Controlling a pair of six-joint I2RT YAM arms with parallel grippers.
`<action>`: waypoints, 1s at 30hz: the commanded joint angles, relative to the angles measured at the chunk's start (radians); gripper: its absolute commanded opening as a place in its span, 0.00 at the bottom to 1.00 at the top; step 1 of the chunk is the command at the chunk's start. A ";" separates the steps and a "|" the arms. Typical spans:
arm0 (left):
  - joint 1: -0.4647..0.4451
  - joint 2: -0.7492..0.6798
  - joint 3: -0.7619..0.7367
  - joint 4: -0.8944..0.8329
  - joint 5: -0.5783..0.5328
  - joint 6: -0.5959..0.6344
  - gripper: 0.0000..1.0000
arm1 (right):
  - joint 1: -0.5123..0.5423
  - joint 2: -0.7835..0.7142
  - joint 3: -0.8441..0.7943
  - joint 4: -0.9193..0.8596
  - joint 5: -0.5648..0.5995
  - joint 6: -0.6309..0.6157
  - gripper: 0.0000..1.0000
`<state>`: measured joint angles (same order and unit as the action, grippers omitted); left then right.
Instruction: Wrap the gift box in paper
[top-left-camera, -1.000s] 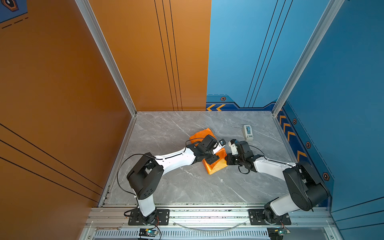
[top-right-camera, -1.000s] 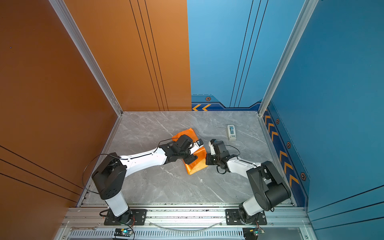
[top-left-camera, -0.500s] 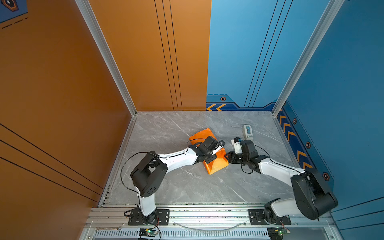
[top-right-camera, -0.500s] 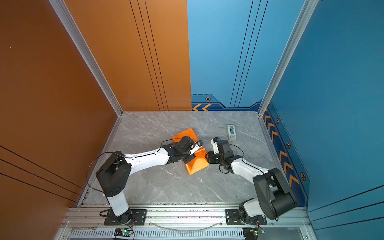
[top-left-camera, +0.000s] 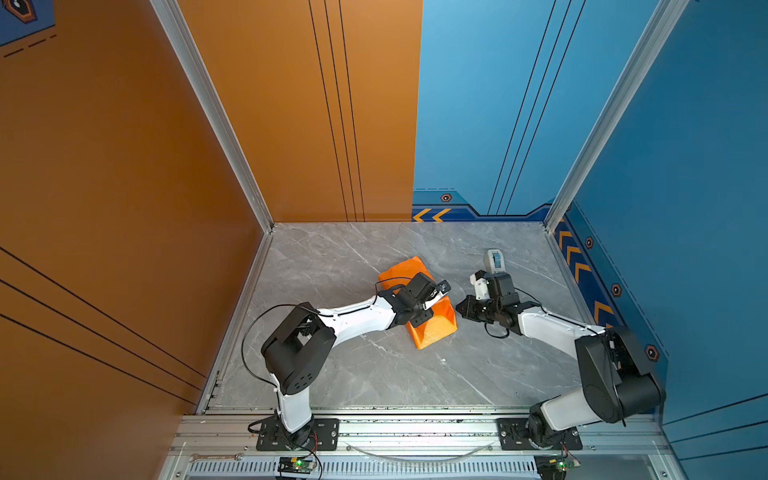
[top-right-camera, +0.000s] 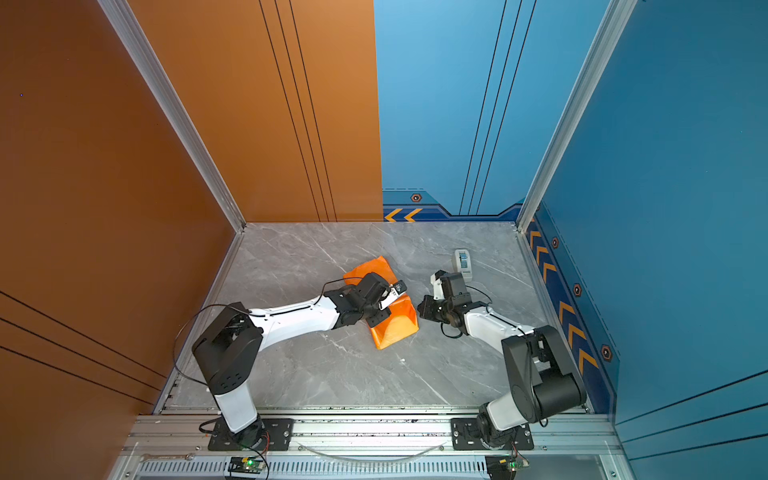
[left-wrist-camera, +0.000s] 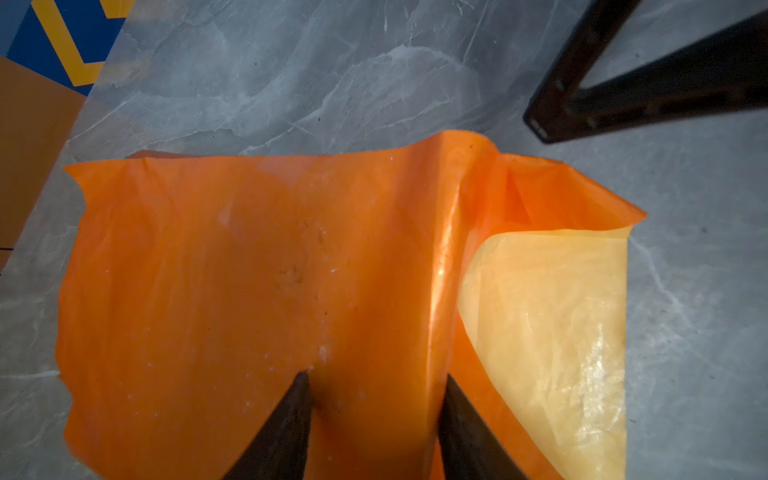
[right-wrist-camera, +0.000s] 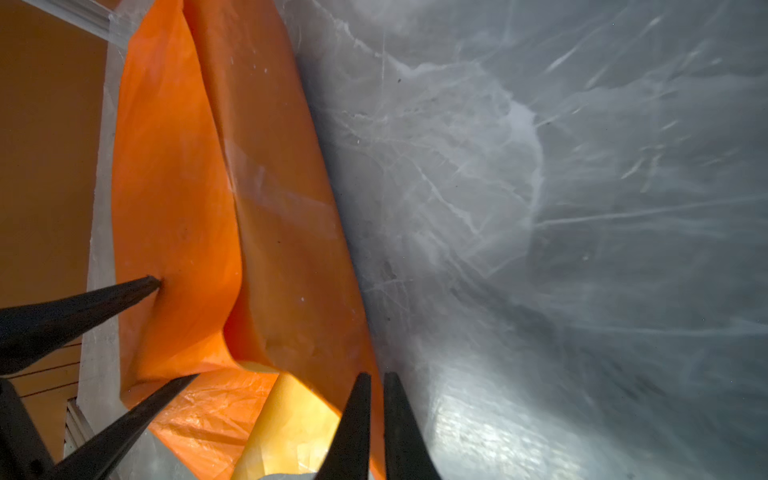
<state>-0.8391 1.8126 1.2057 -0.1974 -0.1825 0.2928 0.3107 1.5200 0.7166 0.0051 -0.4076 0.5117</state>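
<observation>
Both top views show a grey marble table (top-left-camera: 374, 374) with broad bare room along its near edge, ahead of the two arm bases, and more bare surface toward the left wall. At mid-table lies the paper (top-left-camera: 436, 332), folded orange side out into a boxy parcel set at an angle. The gift box itself cannot be seen. The left gripper (left-wrist-camera: 374, 374) rests on the parcel's top face with its fingers (left-wrist-camera: 291, 415) apart, both tips touching the orange paper, one right at a raised crease. At the parcel's right end the wrap gapes open, showing its pale yellow inner face. The right gripper (right-wrist-camera: 376, 376) sits just beside that open end, fingers nearly together with only a slit between them and nothing visibly gripped. Whether it touches the paper cannot be told. Farther back on the right, a small white tape dispenser (top-left-camera: 494, 262) sits apart from the parcel, with bare table reaching to the back wall.
</observation>
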 joint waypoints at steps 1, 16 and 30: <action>-0.006 0.019 -0.029 -0.028 -0.012 0.008 0.49 | 0.033 0.034 0.024 0.038 0.004 0.025 0.12; -0.005 0.019 -0.036 -0.022 -0.005 0.004 0.48 | 0.091 0.039 -0.057 0.188 0.023 0.099 0.10; -0.004 0.012 -0.044 -0.017 0.002 -0.009 0.48 | 0.152 0.118 -0.073 0.298 0.081 0.173 0.10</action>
<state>-0.8391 1.8122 1.1942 -0.1749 -0.1837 0.2958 0.4576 1.6135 0.6613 0.2729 -0.3748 0.6579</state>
